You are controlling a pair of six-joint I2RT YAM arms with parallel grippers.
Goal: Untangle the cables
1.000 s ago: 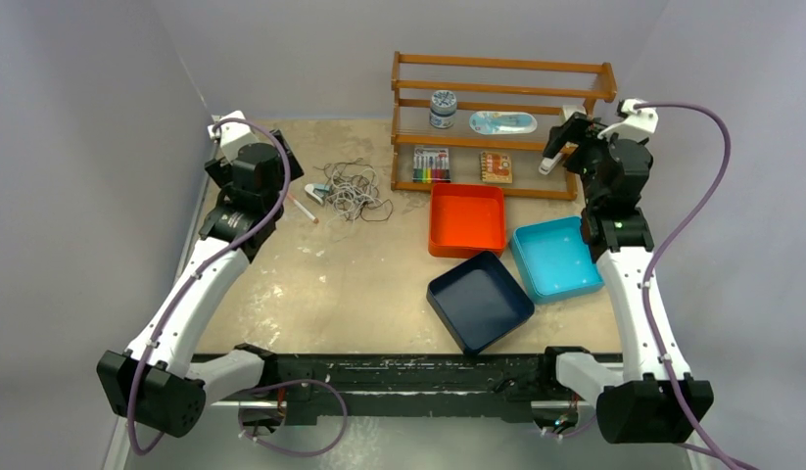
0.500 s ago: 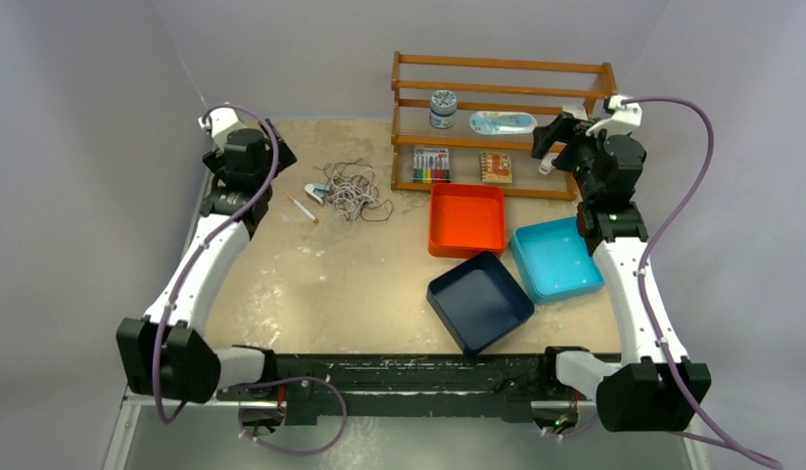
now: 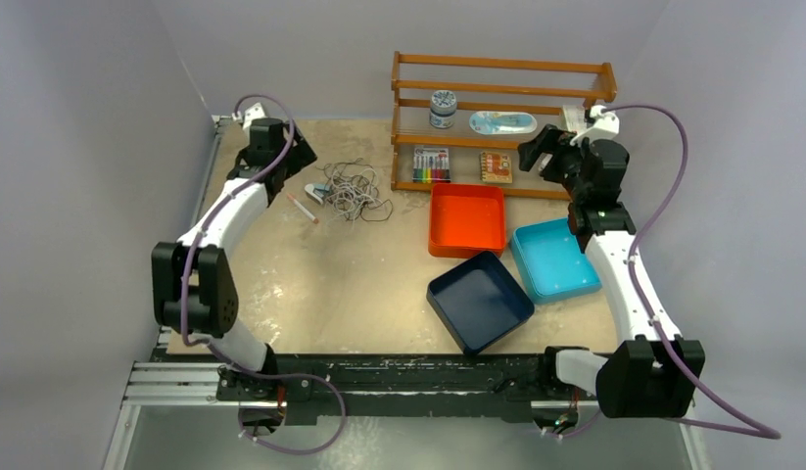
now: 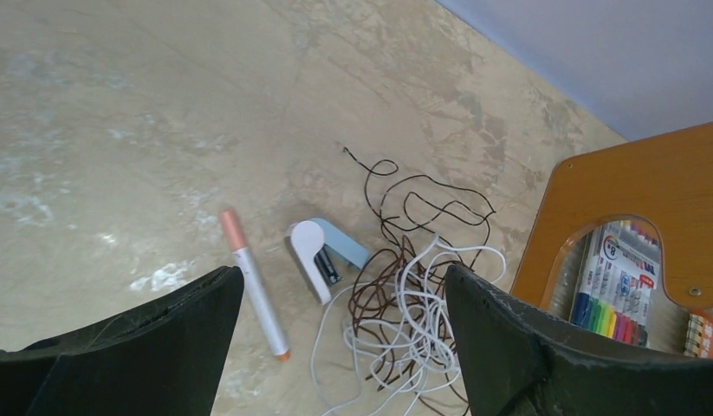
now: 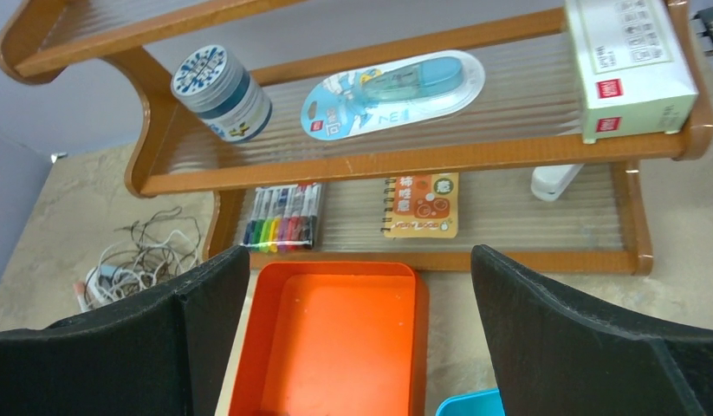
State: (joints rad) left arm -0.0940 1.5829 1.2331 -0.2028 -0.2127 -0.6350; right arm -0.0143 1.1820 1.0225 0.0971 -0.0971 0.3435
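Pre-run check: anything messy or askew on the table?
Yes. The cables sit in a knotted heap, white and dark brown strands intertwined, beside the wooden shelf and up against a small white-and-blue gadget. A pen lies loose nearby. The navy tray is rotated askew against the orange tray and teal tray.

The cables point(image 3: 353, 189) lie in one heap on the far left part of the table point(image 3: 330, 284), just left of the rack point(image 3: 504, 65). A small gadget point(image 3: 317, 193) sits at the heap's left edge, and a pen point(image 3: 303, 208) lies just left of it. On the rack's middle shelf, from left to right, are a jar point(image 3: 443, 108), a blister pack point(image 3: 502, 122) and a box point(image 5: 625, 61). On the bottom shelf, a marker set point(image 3: 432, 164) lies left of a notebook point(image 3: 496, 167). The far tray point(image 3: 467, 219) sits just before the rack. The right tray point(image 3: 555, 258) lies nearer and to its right. The near tray point(image 3: 480, 301) lies nearest, just beside both.
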